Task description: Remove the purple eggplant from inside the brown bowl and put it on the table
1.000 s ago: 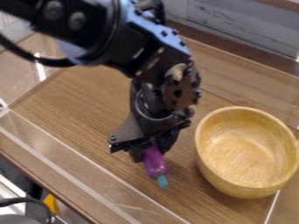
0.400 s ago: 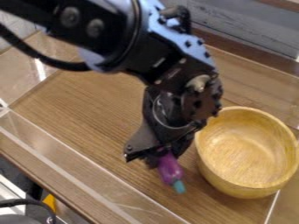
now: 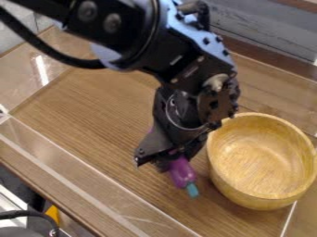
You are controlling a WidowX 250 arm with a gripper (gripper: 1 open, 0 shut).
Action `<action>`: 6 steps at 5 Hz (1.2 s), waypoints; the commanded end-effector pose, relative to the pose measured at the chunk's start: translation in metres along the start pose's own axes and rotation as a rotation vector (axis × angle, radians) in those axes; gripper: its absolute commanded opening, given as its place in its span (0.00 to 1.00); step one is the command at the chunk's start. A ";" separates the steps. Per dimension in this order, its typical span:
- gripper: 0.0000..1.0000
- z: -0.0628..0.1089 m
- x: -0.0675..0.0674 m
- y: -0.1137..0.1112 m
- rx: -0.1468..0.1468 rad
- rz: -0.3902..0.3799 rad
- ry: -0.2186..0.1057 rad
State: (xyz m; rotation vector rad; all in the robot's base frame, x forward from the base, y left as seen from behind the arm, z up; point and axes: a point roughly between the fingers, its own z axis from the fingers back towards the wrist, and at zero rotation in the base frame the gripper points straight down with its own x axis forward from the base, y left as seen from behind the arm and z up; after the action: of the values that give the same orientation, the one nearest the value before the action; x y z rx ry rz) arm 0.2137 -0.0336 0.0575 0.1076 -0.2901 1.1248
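Note:
The purple eggplant [image 3: 183,172] hangs stem-tip down just left of the brown bowl [image 3: 261,157], its teal tip close to or touching the table [image 3: 87,120]. My gripper [image 3: 173,158] points steeply down and is shut on the eggplant's upper end. The bowl is round, light tan wood, and holds nothing that I can see. The black arm covers the upper part of the eggplant and the table behind it.
Clear acrylic walls [image 3: 69,190] edge the table along the front and left. A pale wall panel [image 3: 266,32] runs along the back. The bowl's rim stands right beside the gripper on its right.
The gripper with the eggplant has shifted right, closer to the bowl's left rim, and the wrist has rolled a little. The eggplant stays in the grip.

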 end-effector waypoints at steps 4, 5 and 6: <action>0.00 -0.014 0.038 0.009 -0.033 0.032 -0.067; 0.00 -0.012 0.053 0.018 -0.031 0.039 -0.072; 0.00 -0.011 0.053 0.029 -0.026 0.050 -0.084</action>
State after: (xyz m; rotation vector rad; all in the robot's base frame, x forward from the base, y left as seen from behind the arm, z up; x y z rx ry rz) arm 0.2063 0.0252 0.0525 0.1395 -0.3526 1.1573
